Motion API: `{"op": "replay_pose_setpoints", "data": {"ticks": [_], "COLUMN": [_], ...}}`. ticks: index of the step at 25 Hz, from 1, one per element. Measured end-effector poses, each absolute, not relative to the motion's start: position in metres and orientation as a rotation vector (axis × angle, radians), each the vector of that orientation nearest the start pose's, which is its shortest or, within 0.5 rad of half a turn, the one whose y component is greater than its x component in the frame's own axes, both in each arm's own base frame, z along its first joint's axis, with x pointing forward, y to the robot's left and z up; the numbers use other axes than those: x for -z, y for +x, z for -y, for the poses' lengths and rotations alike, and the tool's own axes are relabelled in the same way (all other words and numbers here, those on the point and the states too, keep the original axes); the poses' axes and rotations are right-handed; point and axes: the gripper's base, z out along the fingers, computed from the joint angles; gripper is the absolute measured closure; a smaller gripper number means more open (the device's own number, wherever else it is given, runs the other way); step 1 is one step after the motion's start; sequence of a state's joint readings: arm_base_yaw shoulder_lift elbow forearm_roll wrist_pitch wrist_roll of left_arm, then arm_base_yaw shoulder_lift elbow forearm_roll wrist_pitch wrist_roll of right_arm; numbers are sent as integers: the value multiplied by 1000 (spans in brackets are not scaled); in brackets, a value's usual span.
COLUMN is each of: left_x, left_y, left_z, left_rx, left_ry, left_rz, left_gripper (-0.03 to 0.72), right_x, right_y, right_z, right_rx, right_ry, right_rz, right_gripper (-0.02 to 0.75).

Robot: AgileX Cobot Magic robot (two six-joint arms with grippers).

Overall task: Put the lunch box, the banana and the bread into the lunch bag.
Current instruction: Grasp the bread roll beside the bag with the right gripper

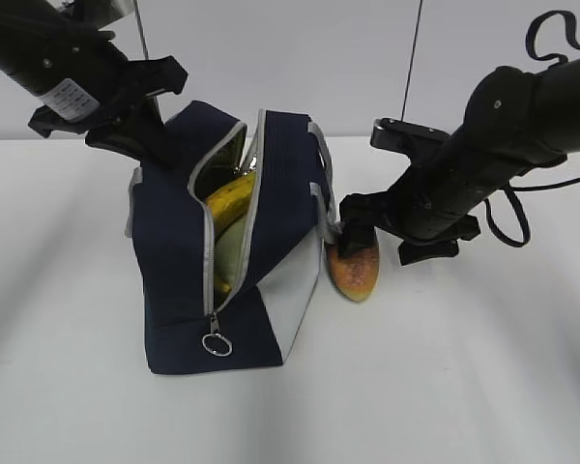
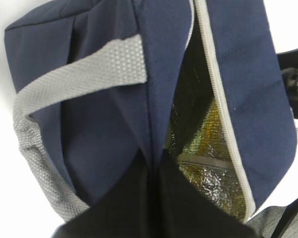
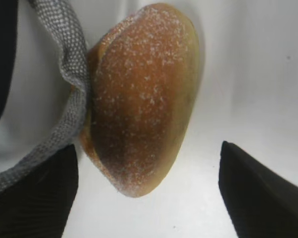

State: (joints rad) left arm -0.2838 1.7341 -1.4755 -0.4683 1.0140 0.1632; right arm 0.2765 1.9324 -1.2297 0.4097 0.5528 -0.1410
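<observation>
The navy lunch bag (image 1: 179, 242) stands unzipped mid-table. The banana (image 1: 232, 196) lies inside the opening, above a pale green surface, the lunch box (image 1: 234, 249). My left gripper (image 1: 147, 135) is shut on the bag's fabric at the back left edge of the opening (image 2: 154, 161), with the silver lining (image 2: 208, 148) showing beside it. The bread (image 1: 354, 271) lies on the table against the bag's right end. My right gripper (image 1: 356, 235) is open just above it. In the right wrist view the bread (image 3: 139, 99) lies ahead of and between the spread fingers (image 3: 263, 193).
A grey handle (image 3: 64, 79) of the bag hangs against the bread's left side, and the other handle (image 2: 64, 74) crosses the bag's left side. The metal ring pull (image 1: 217, 343) hangs at the bag's front. White table (image 1: 445, 387) surrounds the bag.
</observation>
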Motion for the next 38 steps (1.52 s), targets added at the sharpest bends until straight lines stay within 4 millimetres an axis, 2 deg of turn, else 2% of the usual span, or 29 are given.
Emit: {"op": "replay_pose_setpoints", "data": {"ticks": [7, 12, 15, 22, 26, 29, 32, 35, 38], "left_x": [-298, -298, -298, -298, -298, -298, -298, -298, -298], "left_y": [346, 346, 346, 346, 346, 346, 346, 346, 346], "left_z": [137, 137, 137, 137, 137, 137, 137, 137, 137], "left_rx": [646, 643, 643, 643, 643, 643, 643, 643, 643], "left_ry": [372, 374, 374, 374, 374, 374, 374, 374, 374], "left_rz": [-2693, -2694, -2694, -2694, -2694, -2694, -2695, -2695, -2695], "left_gripper": [691, 691, 691, 691, 691, 691, 691, 691, 691], "right_x": [-164, -150, -147, -147, -146, -151, -159, -178, -207], "right_y": [388, 394, 394, 394, 393, 391, 392, 395, 398], "right_z": [-131, -134, -134, -134, -132, -123, -103, -83, -76], "right_rx": [-441, -454, -455, -457, -414, -328, -205, -110, -81], "right_ry": [-176, -169, -169, -170, -224, -260, -247, -218, -211], "right_rz": [-2726, -2768, -2776, -2777, -2797, -2830, -2876, -2891, -2859], "right_gripper": [79, 94, 134, 283, 309, 312, 313, 314, 315]}}
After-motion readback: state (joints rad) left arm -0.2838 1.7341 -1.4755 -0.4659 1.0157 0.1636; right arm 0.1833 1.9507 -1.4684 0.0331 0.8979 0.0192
